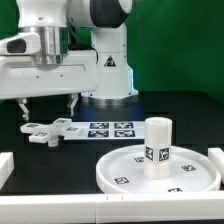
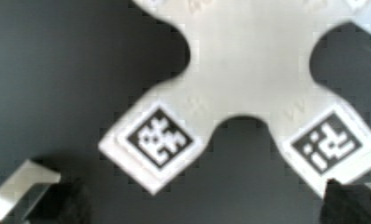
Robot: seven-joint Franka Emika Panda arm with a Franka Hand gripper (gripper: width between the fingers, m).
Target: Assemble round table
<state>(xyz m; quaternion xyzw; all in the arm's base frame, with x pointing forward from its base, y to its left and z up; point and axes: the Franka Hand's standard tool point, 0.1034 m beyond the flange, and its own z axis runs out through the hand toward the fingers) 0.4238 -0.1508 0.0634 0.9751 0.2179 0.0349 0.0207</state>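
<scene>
Starting closest in, a white rail (image 1: pixel 40 208) is running along the front edge of the black desk (image 1: pixel 60 165), with short white blocks turning the corners at either side. Just behind it, towards the exterior view's right, the round disc (image 1: pixel 150 178) is lying flat. It is smooth white plastic with a raised rim and small black-and-white tags scattered on its face. The leg (image 1: pixel 158 143), a short, stubby white cylinder, is standing upright on the disc with tags showing on its side. The disc's rim is sitting near the right-hand block, so room is tight there, while a wide stretch of bare dark desk is lying open to the exterior view's left.

Farther back on that left side, the cross-shaped base (image 1: pixel 50 130) is standing on a short stem on the desk, well apart from the disc. The wrist view is showing its rounded notches and two blunt arms (image 2: pixel 208 90), each carrying a square tag. Just beside it, the thin marker board (image 1: pixel 112 128) is lying flat.

Over the base, the pincer (image 1: pixel 47 106) is hanging spread wide and gripping nothing. In the wrist view, its dark left finger is standing outside the base's two tagged arms, while the right one is overlapping the right arm's tip. Behind, the white arm (image 1: pixel 105 60) is rising in front of a green backdrop (image 1: pixel 190 50).
</scene>
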